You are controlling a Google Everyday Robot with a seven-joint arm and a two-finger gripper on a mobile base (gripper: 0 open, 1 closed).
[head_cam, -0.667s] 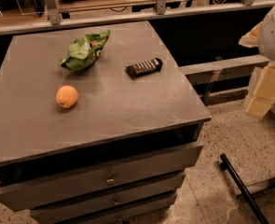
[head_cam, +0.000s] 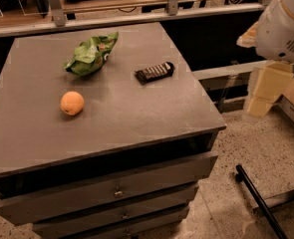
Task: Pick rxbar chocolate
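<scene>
Obs: rxbar chocolate [head_cam: 155, 72] lies flat on the bench [head_cam: 136, 118], in its far right part, apart from everything else. Green snack bag [head_cam: 90, 54] is to its left. Orange fruit [head_cam: 72, 103] is nearer the front, well apart from the bar.

Bar's long axis runs roughly across the view, right end tipped slightly toward the far edge.

Tool [head_cam: 264, 94] hangs off the bench's right side, over the floor, below the white arm housing [head_cam: 282, 26]. Cannot tell whether it is released or clenched; nothing visible in its hold.

Key relation: bar lies toward the view's left of the tool and a little farther back, with the bench's right edge between them.

Judgement: approach just begun. The tool would need to travel across over the bench top and close across the bar's short width.
</scene>
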